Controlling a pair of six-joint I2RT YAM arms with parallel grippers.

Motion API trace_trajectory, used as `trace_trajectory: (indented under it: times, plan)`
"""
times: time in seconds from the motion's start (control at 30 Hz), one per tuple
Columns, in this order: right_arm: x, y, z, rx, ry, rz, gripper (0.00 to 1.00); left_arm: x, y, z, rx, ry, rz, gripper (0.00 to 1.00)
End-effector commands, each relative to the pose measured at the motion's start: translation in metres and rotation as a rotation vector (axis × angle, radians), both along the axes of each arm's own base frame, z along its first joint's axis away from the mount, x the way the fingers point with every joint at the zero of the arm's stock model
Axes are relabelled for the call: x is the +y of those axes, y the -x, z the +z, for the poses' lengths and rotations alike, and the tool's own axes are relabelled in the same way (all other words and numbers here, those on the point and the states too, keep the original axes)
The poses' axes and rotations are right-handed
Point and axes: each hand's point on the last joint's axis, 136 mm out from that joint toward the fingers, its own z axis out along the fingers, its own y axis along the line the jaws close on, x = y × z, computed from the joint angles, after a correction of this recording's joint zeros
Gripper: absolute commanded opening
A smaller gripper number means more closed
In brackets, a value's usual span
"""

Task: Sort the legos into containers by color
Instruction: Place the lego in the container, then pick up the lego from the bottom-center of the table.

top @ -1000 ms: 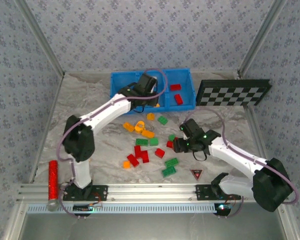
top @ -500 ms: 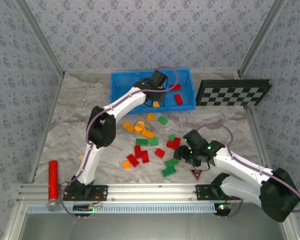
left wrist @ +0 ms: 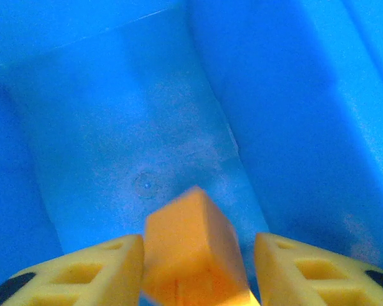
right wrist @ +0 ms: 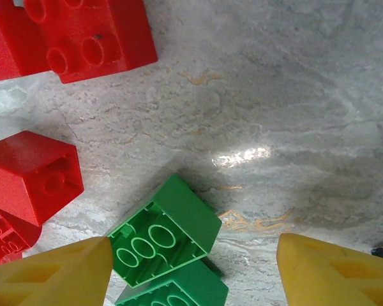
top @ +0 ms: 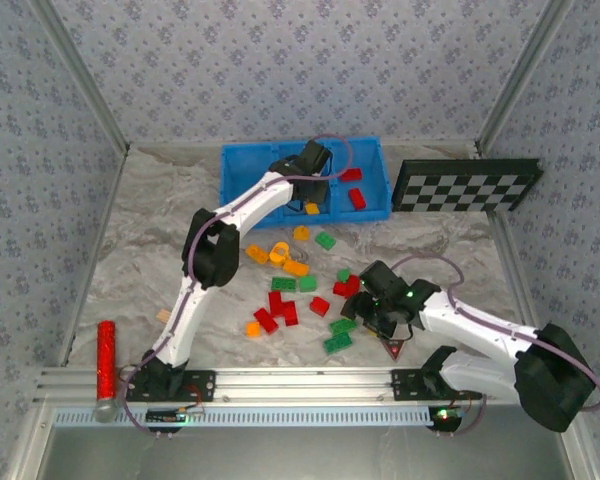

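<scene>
My left gripper (top: 312,193) reaches down into the middle compartment of the blue bin (top: 238,170). Its jaws stand apart in the left wrist view, with an orange lego (left wrist: 191,248) loose between them: it lies against the left finger (left wrist: 96,271) and a gap separates it from the right one. The left gripper (left wrist: 198,242) is open. Two red legos (top: 354,186) lie in the right compartment. My right gripper (right wrist: 193,245) hangs open low over an upside-down green lego (right wrist: 169,233) on the table, with a second green one (right wrist: 179,290) just below it. In the top view the right gripper (top: 354,318) is beside those green legos (top: 342,325).
Loose red (top: 276,312), orange (top: 288,262) and green (top: 325,240) legos are scattered mid-table. Red bricks (right wrist: 89,38) lie close to the right gripper's left. A checkerboard (top: 468,185) stands at the back right, a red cylinder (top: 106,358) at the near left, and a small tan block (top: 163,316) beside the left arm.
The left gripper came down into the middle compartment and its jaws parted from the orange lego. The right gripper came nearer, over the green legos, and opened wider.
</scene>
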Motion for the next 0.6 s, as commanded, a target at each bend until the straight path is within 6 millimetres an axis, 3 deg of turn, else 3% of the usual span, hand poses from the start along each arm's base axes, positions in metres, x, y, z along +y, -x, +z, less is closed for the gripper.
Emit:
trace_trajectory:
  times: [0.0, 0.4, 0.57]
  plan:
    - [0.007, -0.004, 0.006, 0.025, -0.014, -0.061, 0.70, -0.005, -0.002, 0.009, -0.014, 0.010, -0.016, 0.54]
    - [0.025, -0.009, -0.009, 0.069, 0.050, -0.078, 0.66, -0.003, 0.004, 0.039, -0.043, 0.033, -0.045, 0.61]
    - [0.027, -0.013, -0.014, 0.066, 0.069, -0.092, 0.54, 0.003, 0.008, 0.066, -0.085, 0.053, -0.055, 0.63]
